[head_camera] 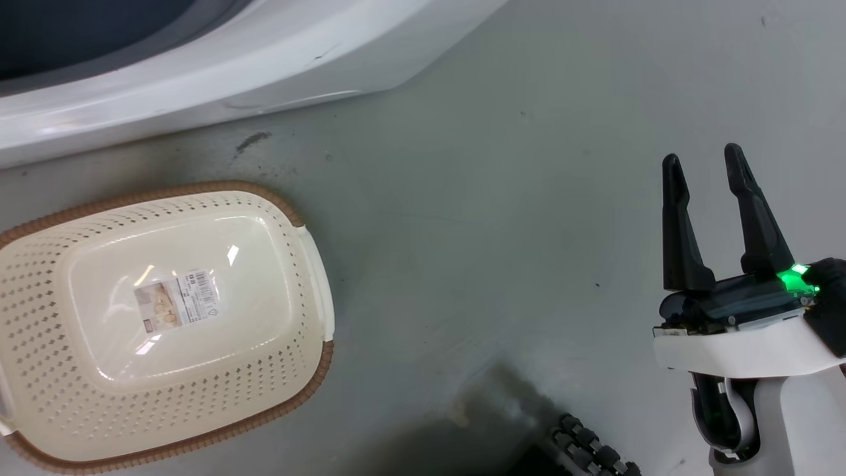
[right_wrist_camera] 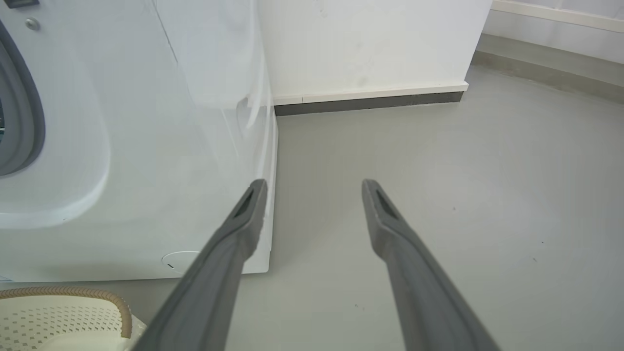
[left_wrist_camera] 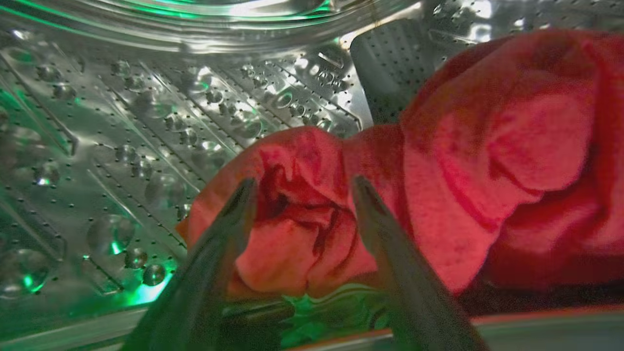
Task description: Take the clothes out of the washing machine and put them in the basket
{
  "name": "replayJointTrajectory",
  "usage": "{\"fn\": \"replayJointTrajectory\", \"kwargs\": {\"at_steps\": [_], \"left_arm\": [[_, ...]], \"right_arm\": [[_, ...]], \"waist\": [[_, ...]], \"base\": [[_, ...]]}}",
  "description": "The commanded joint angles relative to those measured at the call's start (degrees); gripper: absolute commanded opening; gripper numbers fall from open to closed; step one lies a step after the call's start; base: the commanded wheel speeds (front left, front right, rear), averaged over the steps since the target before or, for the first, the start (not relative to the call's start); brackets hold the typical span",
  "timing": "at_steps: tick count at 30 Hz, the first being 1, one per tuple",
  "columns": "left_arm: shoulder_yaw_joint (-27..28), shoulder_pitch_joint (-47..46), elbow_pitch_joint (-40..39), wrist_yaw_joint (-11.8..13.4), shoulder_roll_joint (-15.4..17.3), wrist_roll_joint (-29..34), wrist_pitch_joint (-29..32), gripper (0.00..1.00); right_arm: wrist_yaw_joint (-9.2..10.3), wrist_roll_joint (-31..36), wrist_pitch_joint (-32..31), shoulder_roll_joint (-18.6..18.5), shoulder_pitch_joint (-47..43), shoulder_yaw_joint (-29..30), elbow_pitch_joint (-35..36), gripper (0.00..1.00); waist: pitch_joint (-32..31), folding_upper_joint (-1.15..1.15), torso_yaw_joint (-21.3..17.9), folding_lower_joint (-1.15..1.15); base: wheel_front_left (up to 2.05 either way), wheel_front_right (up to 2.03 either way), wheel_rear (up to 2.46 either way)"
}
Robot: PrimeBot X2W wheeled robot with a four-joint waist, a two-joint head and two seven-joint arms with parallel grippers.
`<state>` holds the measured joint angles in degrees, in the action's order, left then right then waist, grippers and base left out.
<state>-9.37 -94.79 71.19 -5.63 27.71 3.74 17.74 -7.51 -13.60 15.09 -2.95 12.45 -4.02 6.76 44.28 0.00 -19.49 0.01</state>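
Observation:
In the left wrist view, red clothes (left_wrist_camera: pixel 487 161) lie bunched on the perforated steel drum (left_wrist_camera: pixel 146 126) of the washing machine. My left gripper (left_wrist_camera: pixel 302 187) is open inside the drum, its two fingers straddling a fold of the red cloth. The washing machine's white front (head_camera: pixel 251 73) runs across the top of the head view and stands at the left of the right wrist view (right_wrist_camera: pixel 146 122). The cream basket (head_camera: pixel 46 304) with a brown rim sits on the floor at lower left, holding only a barcode sticker (head_camera: pixel 177 299). My right gripper (head_camera: pixel 704 165) hangs open over bare floor at the right.
Grey floor (head_camera: pixel 496 231) stretches between the basket and my right arm. A white wall with a dark skirting (right_wrist_camera: pixel 370 100) stands behind the machine. A dark ribbed part of my base (head_camera: pixel 588 453) shows at the bottom edge.

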Motion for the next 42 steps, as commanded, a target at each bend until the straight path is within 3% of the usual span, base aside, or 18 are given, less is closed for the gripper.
{"fn": "replayJointTrajectory", "kwargs": {"at_steps": [1,11,21,22,24,42], "left_arm": [[-0.3,-1.1,0.3,-0.3,0.1,-0.3,1.3,1.00],[-2.0,-5.4,1.1,-1.3,1.8,-0.8,10.7,1.00],[-3.3,-4.7,1.3,-1.6,2.6,-1.8,11.4,1.00],[-3.6,-4.5,1.3,-1.6,2.6,-1.7,11.5,0.91],[-4.2,-4.4,0.9,-1.6,2.8,-1.7,10.6,0.00],[-7.3,-0.7,-0.6,-1.8,0.8,-5.0,-3.6,0.00]], "right_arm": [[0.04,-0.4,0.1,0.1,0.9,0.0,0.2,1.00],[0.04,-2.1,0.1,0.1,2.0,-0.2,0.9,1.00],[0.04,-2.5,0.1,0.1,2.7,0.2,0.8,1.00],[0.04,-2.5,0.1,0.1,2.9,0.3,0.9,1.00],[0.04,-2.4,0.1,0.1,2.9,0.3,0.9,1.00],[0.04,0.3,0.1,0.1,2.2,0.2,0.1,1.00]], "waist": [[1.1,0.00,-0.8,-0.01],[4.5,0.00,-1.6,-0.01],[5.6,0.00,-1.3,-0.01],[5.5,0.00,-1.2,-0.01],[5.5,0.00,-1.2,-0.01],[-0.4,0.00,0.6,-0.01]], "base": [[0.00,0.00,0.00],[0.00,0.00,0.00],[0.00,0.00,0.00],[0.00,0.00,0.00],[0.00,0.00,0.00],[0.00,0.00,0.00]]}}
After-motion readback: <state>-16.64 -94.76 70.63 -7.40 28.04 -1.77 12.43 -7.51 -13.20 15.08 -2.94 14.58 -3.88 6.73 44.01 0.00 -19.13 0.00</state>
